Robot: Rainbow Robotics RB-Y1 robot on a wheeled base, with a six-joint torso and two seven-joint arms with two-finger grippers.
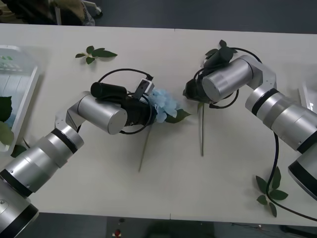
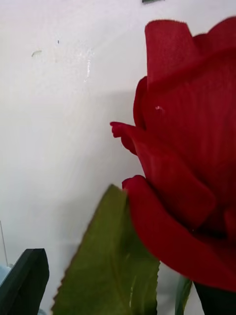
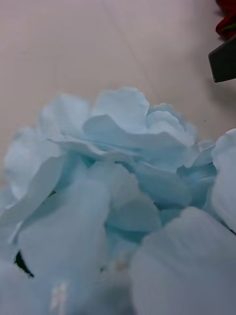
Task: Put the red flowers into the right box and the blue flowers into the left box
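No writing was legible. The left gripper (image 1: pixel 151 110) met the blue flower (image 1: pixel 163 104); the right gripper (image 1: pixel 190 91) reached the red rose (image 2: pixel 191 162); neither grip could be told.

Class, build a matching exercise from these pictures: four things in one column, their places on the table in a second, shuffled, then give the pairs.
Things
1. blue flower
2. red rose
3. left box
4. leaf sprig

Places
A. at the table's left edge
B. close before the right gripper's camera
C. at the left gripper
D. loose near the table's far side

Pairs: 1-C, 2-B, 3-A, 4-D
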